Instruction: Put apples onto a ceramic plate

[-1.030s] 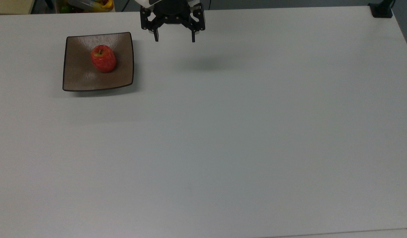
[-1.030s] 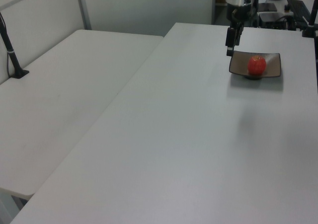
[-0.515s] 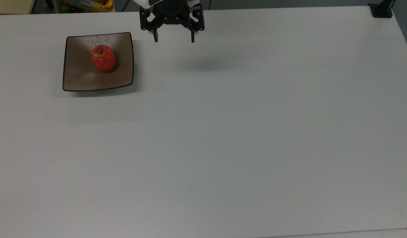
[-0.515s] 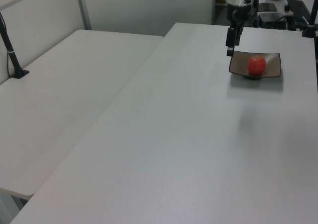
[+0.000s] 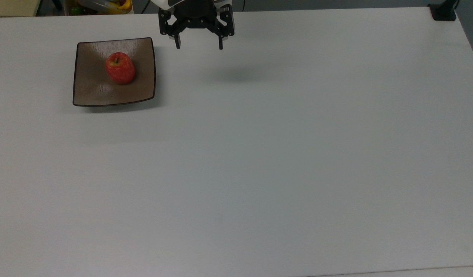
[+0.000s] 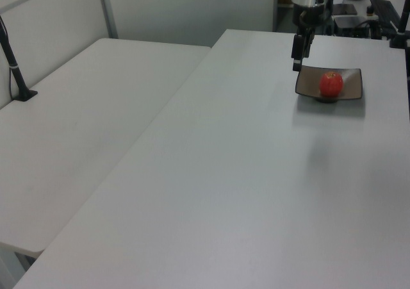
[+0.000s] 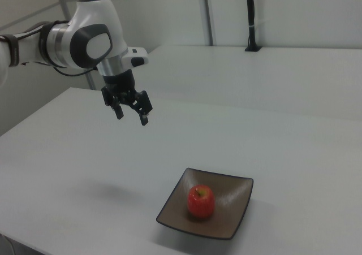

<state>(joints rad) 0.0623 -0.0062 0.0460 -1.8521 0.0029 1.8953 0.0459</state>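
1 apple (image 5: pixel 120 68) sits centred on the ceramic plate (image 5: pixel 92 90), upper left of the top view. Gripper (image 5: pixel 199 47) hangs clear above the table (image 5: pixel 259 154), fingers apart, empty; placement judged complete.

Red apple (image 5: pixel 120 68) upright, stem up, near middle of square brown plate (image 5: pixel 91 91).
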